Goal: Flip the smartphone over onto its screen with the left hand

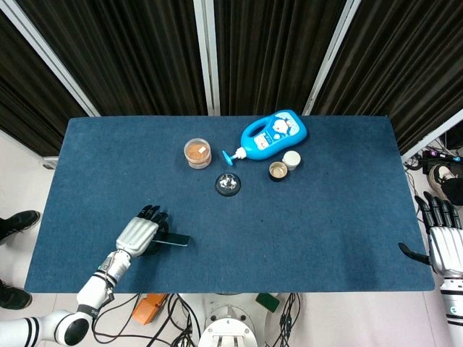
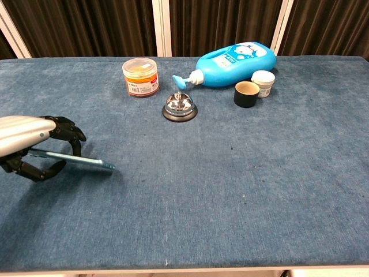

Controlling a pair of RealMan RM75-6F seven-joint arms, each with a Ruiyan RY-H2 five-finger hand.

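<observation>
**Phone on edge, flip half made**

The phone (image 2: 75,160) is held by the left hand (image 2: 31,147), pinched between the dark fingers (image 2: 68,130) above and the thumb side below. It is seen almost edge-on from the chest view: a thin pale strip is all that is shown, running out to the right of the fingers and tilted a little downward at its free end. From the head view the phone (image 1: 176,240) is reduced to a narrow sliver poking out past the fingertips of the left hand (image 1: 139,235), so a steep tilt is indicated there too. Whether the free end is touching the table (image 2: 230,190) or is lifted just clear of it cannot be told.

So the lifting part of the job appears to be done, and the turn is judged to be roughly at its midpoint. What is left: the phone has to be carried past vertical, laid down on its screen, and let go. Which face is turned toward the palm cannot be made out from either view.

The right hand (image 1: 443,242) is parked well away, off the right edge of the table, fingers spread and nothing held.

The bell (image 2: 179,107), jar (image 2: 140,77), bottle (image 2: 233,59) and two small pots (image 2: 254,88) are well ahead of the left hand and to its right, out of the way of the flip.
</observation>
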